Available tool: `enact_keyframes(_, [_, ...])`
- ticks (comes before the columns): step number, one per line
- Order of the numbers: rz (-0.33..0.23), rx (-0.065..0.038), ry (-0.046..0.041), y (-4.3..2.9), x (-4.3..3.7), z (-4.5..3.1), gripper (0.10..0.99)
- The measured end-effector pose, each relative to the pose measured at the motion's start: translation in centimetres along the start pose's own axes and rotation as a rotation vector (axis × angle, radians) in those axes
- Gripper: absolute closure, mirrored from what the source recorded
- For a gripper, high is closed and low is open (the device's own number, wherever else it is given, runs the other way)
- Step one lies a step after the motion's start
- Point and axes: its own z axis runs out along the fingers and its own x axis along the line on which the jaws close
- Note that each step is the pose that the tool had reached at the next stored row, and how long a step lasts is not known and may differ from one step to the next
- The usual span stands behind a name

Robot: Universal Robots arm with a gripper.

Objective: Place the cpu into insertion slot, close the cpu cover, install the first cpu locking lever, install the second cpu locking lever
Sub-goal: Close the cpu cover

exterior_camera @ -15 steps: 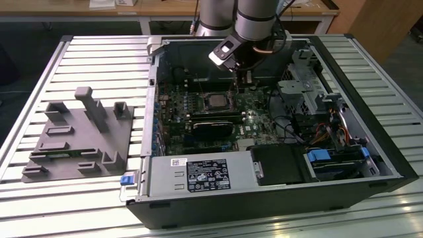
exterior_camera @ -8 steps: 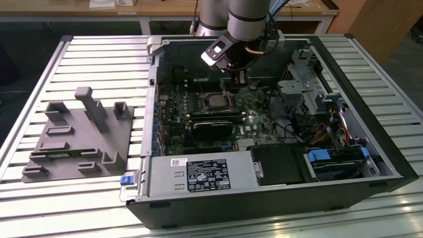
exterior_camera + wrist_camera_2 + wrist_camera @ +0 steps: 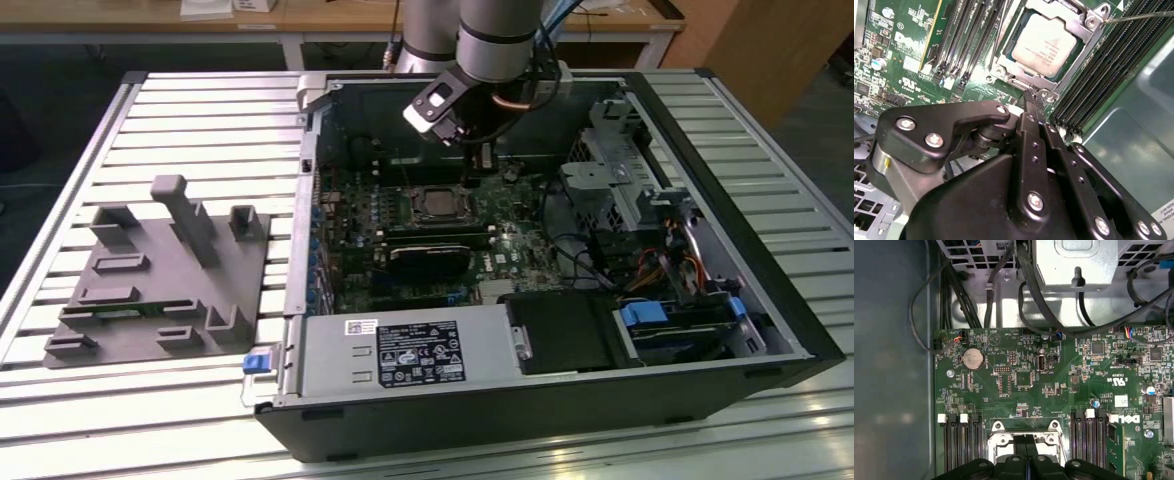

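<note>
The cpu (image 3: 1041, 45), a pale silvery square chip, lies in the insertion slot (image 3: 434, 203) on the green board. The cpu cover (image 3: 1093, 35), a metal frame, lies flat around the chip. In the second wrist view a thin wire locking lever (image 3: 1139, 16) runs out from the socket's corner. My gripper (image 3: 1034, 100) is shut with its black fingers pressed together and nothing visible between them. Its tip sits at the cover's edge; whether it touches is unclear. In the exterior view the gripper (image 3: 470, 175) hangs just behind the socket. The first wrist view has the socket (image 3: 1024, 440) right beyond the fingers (image 3: 1014, 465).
Long black memory slots (image 3: 1104, 70) flank the socket on both sides. A black fan unit (image 3: 427, 262) and a labelled power supply box (image 3: 400, 352) lie nearer the case front. Cables and a drive cage (image 3: 614, 190) crowd the exterior view's right. A grey fixture (image 3: 147, 275) stands outside the case.
</note>
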Motion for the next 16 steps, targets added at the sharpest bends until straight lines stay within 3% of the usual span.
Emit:
enact_keyframes(9, [0.0,-0.001,0.0001,-1.82,-0.1,0.26,0.98])
enact_keyframes(16, [0.0,-0.001,-0.0001,-2.75,-0.25,0.65,0.98])
